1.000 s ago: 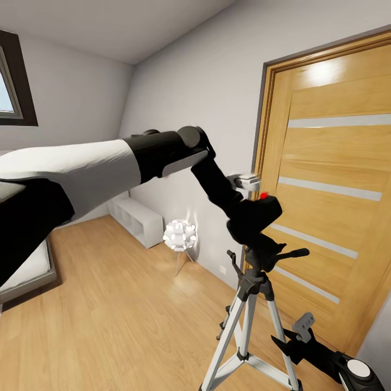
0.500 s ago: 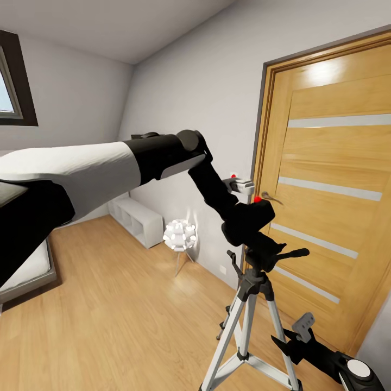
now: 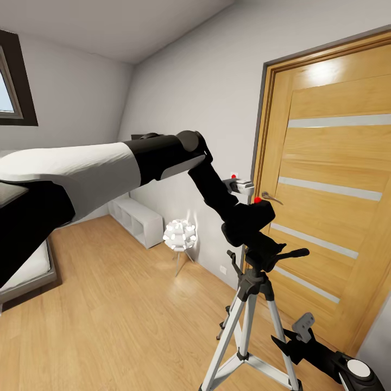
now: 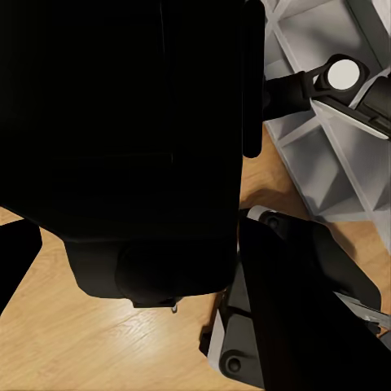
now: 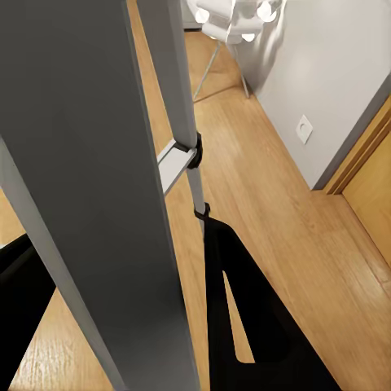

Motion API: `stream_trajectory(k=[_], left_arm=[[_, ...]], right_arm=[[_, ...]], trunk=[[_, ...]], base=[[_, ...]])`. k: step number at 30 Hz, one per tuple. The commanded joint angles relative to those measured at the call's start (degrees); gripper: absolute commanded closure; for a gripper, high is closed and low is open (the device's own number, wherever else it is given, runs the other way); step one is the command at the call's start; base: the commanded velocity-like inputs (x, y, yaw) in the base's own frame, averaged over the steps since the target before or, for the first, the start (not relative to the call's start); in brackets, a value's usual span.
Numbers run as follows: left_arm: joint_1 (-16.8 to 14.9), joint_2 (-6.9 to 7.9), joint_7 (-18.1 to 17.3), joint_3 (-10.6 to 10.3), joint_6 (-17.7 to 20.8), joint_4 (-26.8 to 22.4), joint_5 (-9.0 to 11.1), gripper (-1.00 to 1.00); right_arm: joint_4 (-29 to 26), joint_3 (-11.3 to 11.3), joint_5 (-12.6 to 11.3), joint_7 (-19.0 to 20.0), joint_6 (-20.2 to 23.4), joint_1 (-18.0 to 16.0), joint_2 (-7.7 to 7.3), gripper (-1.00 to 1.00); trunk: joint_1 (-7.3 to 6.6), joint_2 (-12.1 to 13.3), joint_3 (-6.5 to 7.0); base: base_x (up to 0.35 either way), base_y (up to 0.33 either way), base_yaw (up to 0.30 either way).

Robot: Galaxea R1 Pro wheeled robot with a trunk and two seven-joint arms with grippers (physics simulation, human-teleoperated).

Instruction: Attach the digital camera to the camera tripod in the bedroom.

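The left end effector (image 3: 251, 213) pinches the digital camera (image 3: 248, 216) directly atop the camera tripod (image 3: 255, 293) head.

Wooden door (image 3: 331, 179), white low shelf (image 3: 137, 218) by wall, globe lamp (image 3: 180, 235), window (image 3: 12, 81).

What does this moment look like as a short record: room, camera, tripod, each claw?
room: bedroom with wood floor, pale walls, wooden door
digital camera: black, red dot on top, sitting directly over the tripod head, left arm reaching to it
camera tripod: upright near the door, silver legs spread, black head with handle pointing toward the door
left claw: at the camera; whether it grips cannot be told
right claw: low beside the tripod legs, fingers look apart
attachment: cannot be confirmed
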Motion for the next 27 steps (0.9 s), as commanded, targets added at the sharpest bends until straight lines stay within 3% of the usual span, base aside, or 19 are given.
stream_trajectory(k=[1, 27], left_arm=[[0.0, -0.04, -0.4, -0.2, 0.2, 0.1, 0.0, 1.0], [1.3, -0.04, -0.3, 0.7, 0.2, 0.1, 0.6, 1.0]], right_arm=[[-0.1, -0.1, 0.0, 0.3, 0.0, 0.0, 0.04, 1.0], [-0.1, -0.1, 0.0, 0.3, 0.0, 0.0, 0.04, 1.0]], trunk=[[0.02, 0.0, -0.03], [0.02, 0.0, -0.03]], base=[[0.0, 0.0, 0.0], [0.0, 0.0, 0.0]])
